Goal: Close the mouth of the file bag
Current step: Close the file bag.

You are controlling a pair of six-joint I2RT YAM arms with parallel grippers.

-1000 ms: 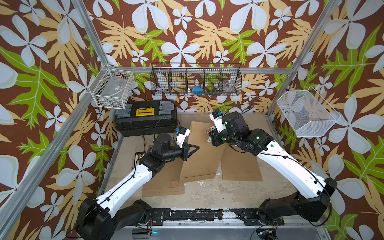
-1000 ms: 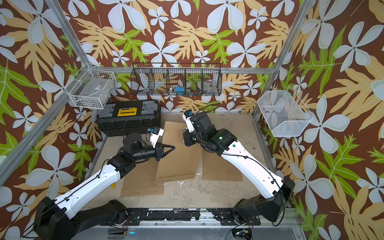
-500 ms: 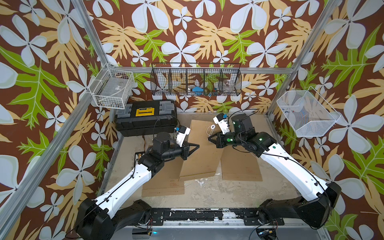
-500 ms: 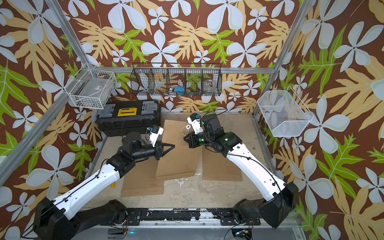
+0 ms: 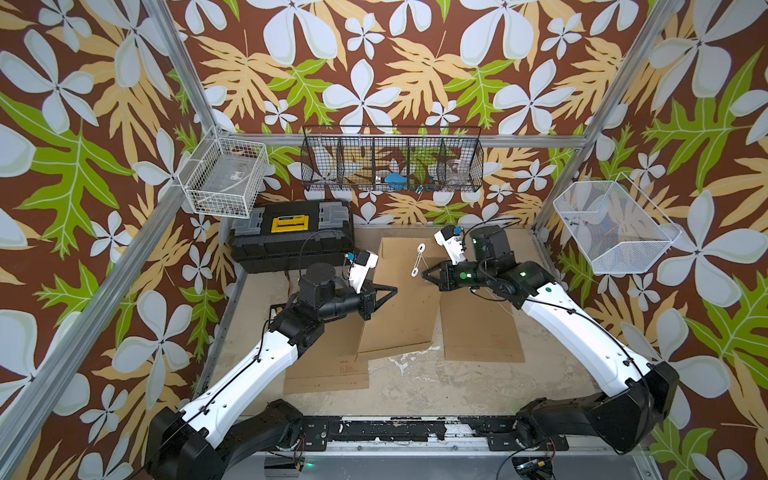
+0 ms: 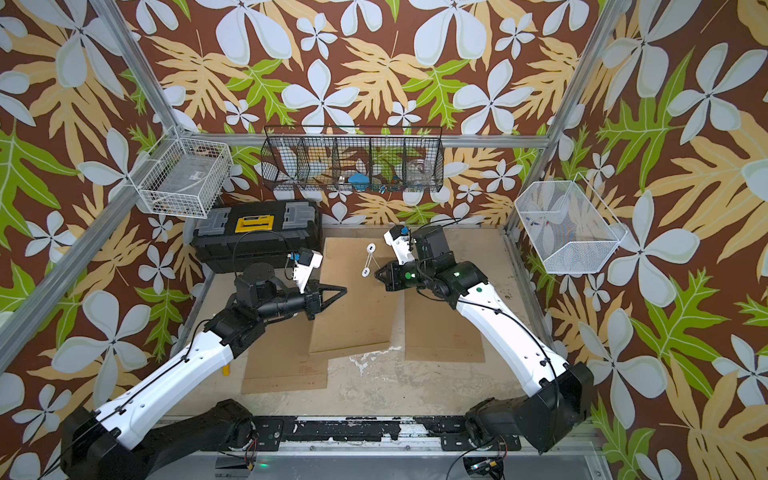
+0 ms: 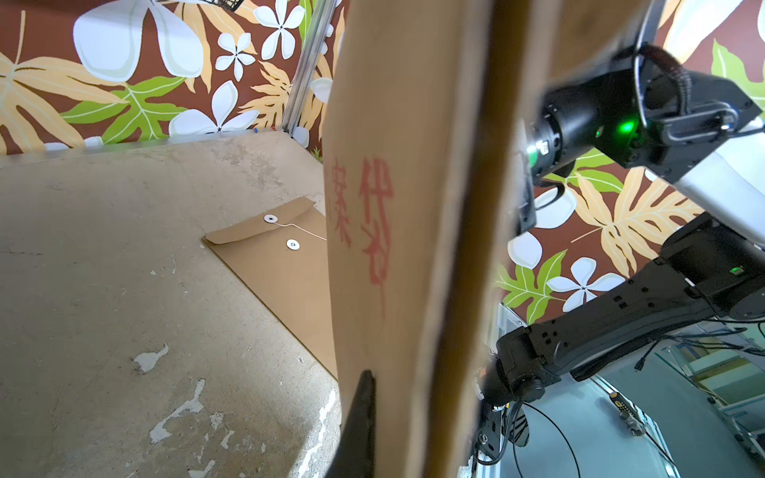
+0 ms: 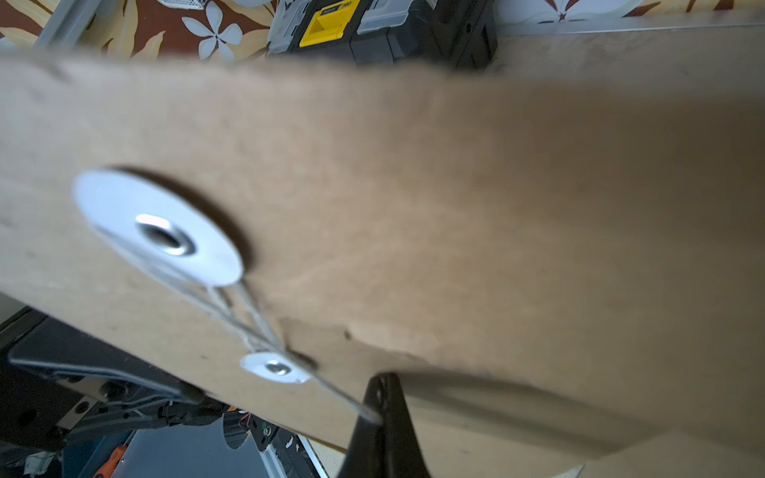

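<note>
Floral-walled cell: left gripper (image 5: 392,290) clamped file bag (image 5: 400,324) edge, steadying it; right gripper (image 5: 424,274) pinched string (image 8: 252,318), likely for winding round discs (image 5: 421,248).

1. Floral wallpaper (image 5: 374,62) covers every wall in both top views: a brown ground with large white flowers and tan and green leaves.
2. Aluminium posts (image 5: 183,70) rise at the back corners, joined by a horizontal rail (image 5: 532,142) along the back wall.
3. A white wire basket (image 5: 224,178) hangs by the left post. A black wire basket (image 5: 392,160) with five compartments hangs from the rail, with a blue item (image 5: 395,178) inside.
4. A white mesh basket (image 5: 615,228) hangs tilted on the right wall.
5. A black toolbox (image 5: 291,239) with a yellow handle sits in the back left corner of the surface (image 5: 415,382).
6. The surface is beige and scuffed, with white chipped patches.
7. The light is bright and even, and shadows are soft.
</note>
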